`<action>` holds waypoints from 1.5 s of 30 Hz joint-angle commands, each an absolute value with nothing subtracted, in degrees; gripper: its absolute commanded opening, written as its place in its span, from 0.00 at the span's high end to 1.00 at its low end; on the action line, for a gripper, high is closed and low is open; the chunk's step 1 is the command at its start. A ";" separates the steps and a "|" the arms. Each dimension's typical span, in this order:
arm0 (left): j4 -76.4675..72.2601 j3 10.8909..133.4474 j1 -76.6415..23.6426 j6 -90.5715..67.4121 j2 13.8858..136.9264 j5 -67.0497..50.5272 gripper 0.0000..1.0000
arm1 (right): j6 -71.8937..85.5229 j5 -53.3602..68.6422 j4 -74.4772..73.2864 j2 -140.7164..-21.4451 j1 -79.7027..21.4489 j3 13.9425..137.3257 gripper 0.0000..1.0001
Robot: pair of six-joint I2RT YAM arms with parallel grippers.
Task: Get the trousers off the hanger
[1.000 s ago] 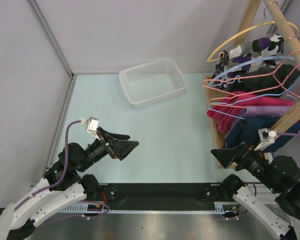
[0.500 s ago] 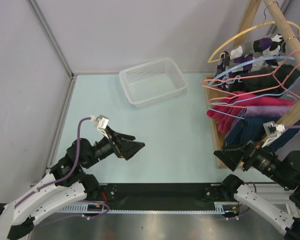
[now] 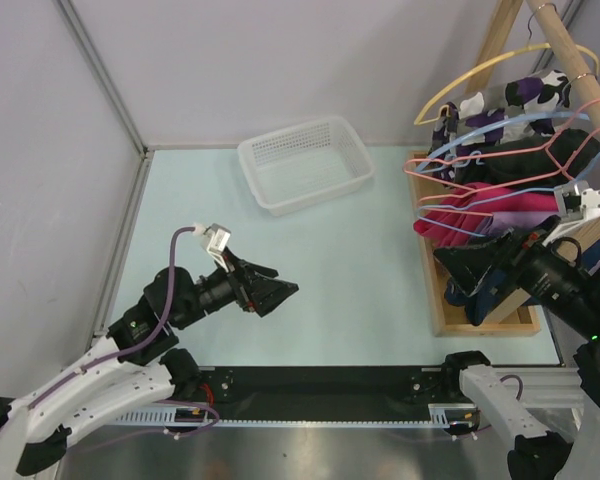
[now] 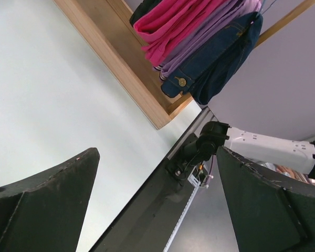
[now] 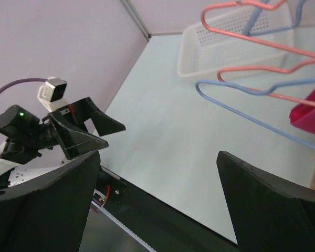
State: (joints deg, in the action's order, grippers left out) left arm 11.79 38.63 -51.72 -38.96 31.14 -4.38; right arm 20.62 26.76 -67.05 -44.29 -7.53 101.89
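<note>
End effectors are both gaping wide, gripping nothing. The right end effector [image 3: 465, 270] is climbing toward the rack [image 3: 580, 95] and the left end effector [image 3: 277, 282] is creeping forward, so I'm guessing it's still just the approach. The trousers [image 3: 528, 92] are hanging untouched on the yellow hanger [image 3: 470, 75]. The white basket [image 3: 290, 133] is sitting empty.

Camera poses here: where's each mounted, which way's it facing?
Top external: above, behind the bases, looking down on the white basket, clothes rack; left gripper, right gripper show.
Left wrist: faces right at the rack's base and pink garment; own open fingers below.
Right wrist: faces left at the basket and left gripper; own open fingers below.
Shared: basket, in top and right wrist.
</note>
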 commanded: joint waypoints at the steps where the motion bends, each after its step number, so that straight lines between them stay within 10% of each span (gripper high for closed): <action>1: 9.49 40.96 -51.15 -37.44 32.96 -7.55 0.00 | 18.28 31.81 -68.47 -49.91 -5.98 108.62 0.00; 12: 9.23 37.88 -50.45 -37.53 33.40 -11.33 0.00 | 24.17 28.59 -59.94 -68.17 -7.64 122.50 0.02; 19: 9.75 36.74 -49.40 -37.71 33.05 -14.06 0.00 | 20.22 -5.57 -65.39 -84.26 -31.97 143.07 0.02; 45: 15.73 33.40 -48.25 -38.15 25.93 -15.64 0.00 | 3.86 -68.39 -26.37 -104.58 -34.20 139.83 0.08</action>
State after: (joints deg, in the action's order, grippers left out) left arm 14.79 33.39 -48.82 -38.96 26.22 -14.41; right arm 7.44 -61.14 -33.80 -103.50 -36.36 139.50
